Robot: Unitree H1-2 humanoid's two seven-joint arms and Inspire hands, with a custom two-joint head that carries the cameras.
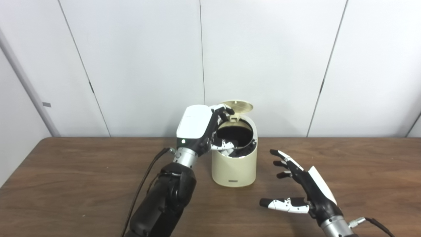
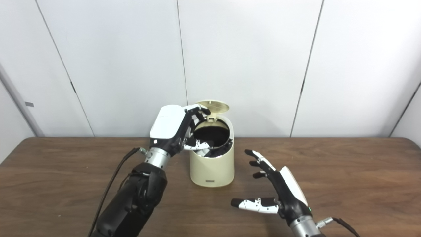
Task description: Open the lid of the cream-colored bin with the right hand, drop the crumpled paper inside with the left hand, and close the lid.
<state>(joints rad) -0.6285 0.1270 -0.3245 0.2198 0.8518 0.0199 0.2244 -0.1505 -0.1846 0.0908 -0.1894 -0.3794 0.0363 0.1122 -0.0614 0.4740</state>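
I see the cream-colored bin (image 1: pixel 234 166) standing mid-table (image 1: pixel 82 171), its lid (image 1: pixel 239 106) tipped up at the back. My left hand (image 1: pixel 200 130) hovers at the bin's open mouth, fingers curled over the rim (I cannot tell whether it holds anything). My right hand (image 2: pixel 279 191) hovers near the bin's right, fingers spread, empty.

A lab-like test room: bare white wall panels (image 1: pixel 263 65) (plain, seamed), brown wooden table (image 1: pixel 65 184).
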